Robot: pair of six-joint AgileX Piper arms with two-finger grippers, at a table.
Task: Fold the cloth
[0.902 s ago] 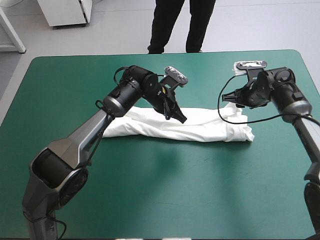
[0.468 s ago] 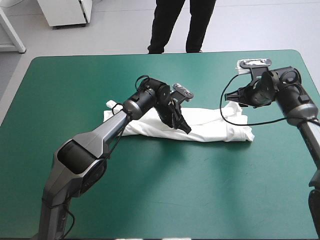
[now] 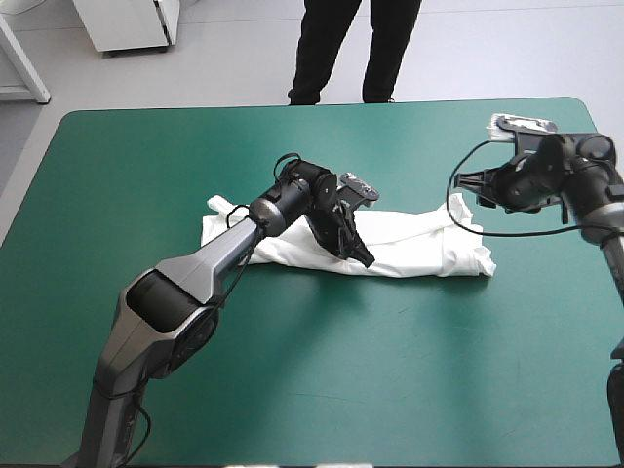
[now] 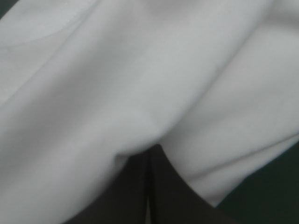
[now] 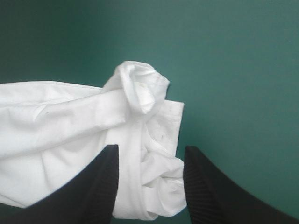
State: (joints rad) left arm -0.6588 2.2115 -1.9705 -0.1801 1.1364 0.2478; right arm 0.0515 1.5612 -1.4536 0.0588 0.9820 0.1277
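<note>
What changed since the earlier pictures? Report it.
The left pincer, shut, swung toward the table's near edge and came down onto the T-shirt at its middle. The right pincer, open, backed away from the T-shirt's right end toward the table's right edge. The T-shirt stayed in place.

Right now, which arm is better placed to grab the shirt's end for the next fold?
Probably right: the right gripper is open over the T-shirt's bunched end, while the left gripper is shut at its middle.

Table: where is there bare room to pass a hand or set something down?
Free: the teal-green cover between the T-shirt, the left arm and the near edge; also the far-left corner. Crowded: the middle strip around the T-shirt, right arm included.
</note>
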